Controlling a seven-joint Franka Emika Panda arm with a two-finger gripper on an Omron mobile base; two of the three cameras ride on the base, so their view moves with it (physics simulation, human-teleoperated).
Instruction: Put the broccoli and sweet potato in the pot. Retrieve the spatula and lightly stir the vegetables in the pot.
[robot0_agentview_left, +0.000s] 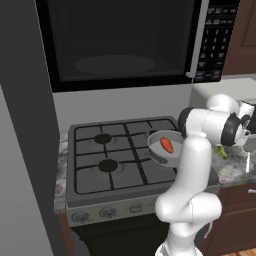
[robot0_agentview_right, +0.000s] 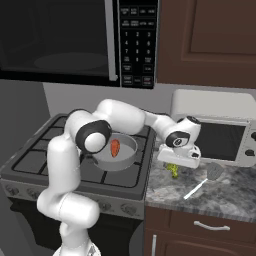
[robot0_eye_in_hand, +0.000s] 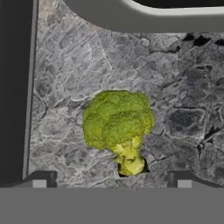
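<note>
One veg potted: sweet potato (robot0_agentview_right: 115, 147) in pot (robot0_agentview_right: 127, 159) | broccoli (robot0_eye_in_hand: 118, 120) on counter (robot0_eye_in_hand: 65, 87) under my gripper (robot0_eye_in_hand: 112, 178) | fingers wide apart, empty | risk: bumpy floret rolls off-centre, pads pinch stalk, slips.

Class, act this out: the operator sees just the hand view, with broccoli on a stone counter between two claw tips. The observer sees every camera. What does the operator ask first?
Operator: Is the sweet potato in the pot?
Observer: Yes, the sweet potato lies inside the pot on the stove.
Operator: Where's the spatula?
Observer: The spatula lies on the counter, right of the broccoli.
Operator: Is my claw on the broccoli?
Observer: No, the claw hangs open just above it.
</note>
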